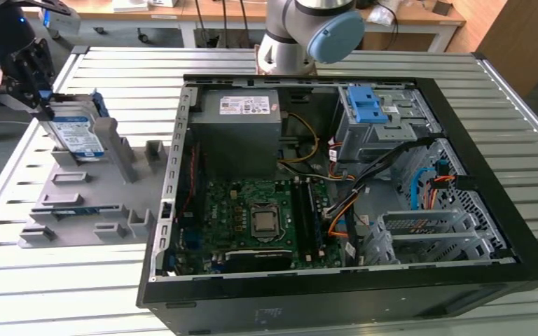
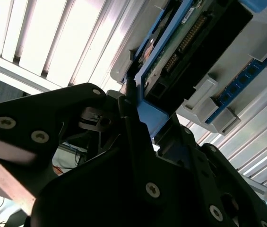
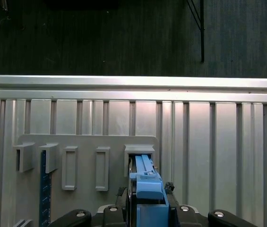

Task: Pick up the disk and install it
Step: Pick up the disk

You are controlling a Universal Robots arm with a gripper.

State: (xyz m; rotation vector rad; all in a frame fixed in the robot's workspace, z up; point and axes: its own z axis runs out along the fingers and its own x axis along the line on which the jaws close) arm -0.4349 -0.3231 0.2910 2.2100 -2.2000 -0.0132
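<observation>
Your work surface is a ribbed metal table (image 1: pixel 110 63), with wooden benches (image 1: pixel 213 10) along the top of the exterior view.

At the upper left of the exterior view, the gripper (image 1: pixel 40 98) is part open on the disk (image 1: pixel 75 134), clamping the blue frame at its upper end. The disk stands on edge with its white-and-blue label in view. Its lower end sits among the uprights of the grey holder plate (image 1: pixel 82 192), which lies flat on the table at the exterior view's left. You cannot tell whether the disk rests in its slot or is just clear of it.

In the first wrist view, the blue frame (image 3: pixel 147 184) runs between the jaws toward a slot of the plate (image 3: pixel 86 142). In the second wrist view, you see the disk's circuit-board side (image 2: pixel 185 47) with the blue frame pinched in the black jaws. A thin blue board (image 1: pixel 73 208) lies low in the plate, nearer the bottom of the exterior view.

Just beside the plate, across the middle and right of the exterior view, is the open black computer case (image 1: pixel 344 283). Inside it you have these parts:
- A grey power box (image 1: pixel 241 119) sits at the case's upper left.
- A green main board (image 1: pixel 250 217) lies below the power box.
- Orange and black cables (image 1: pixel 344 203) cross the middle.
- A blue latch (image 1: pixel 367 105) sits on the metal bay (image 1: pixel 409 119) at the case's upper right.
- A perforated cage (image 1: pixel 428 234) stands at the lower right.

Behind the case, at top centre, the arm's base (image 1: pixel 288 42) rises from the table — a pale blue cap (image 1: pixel 335 35) is on its joint.
</observation>
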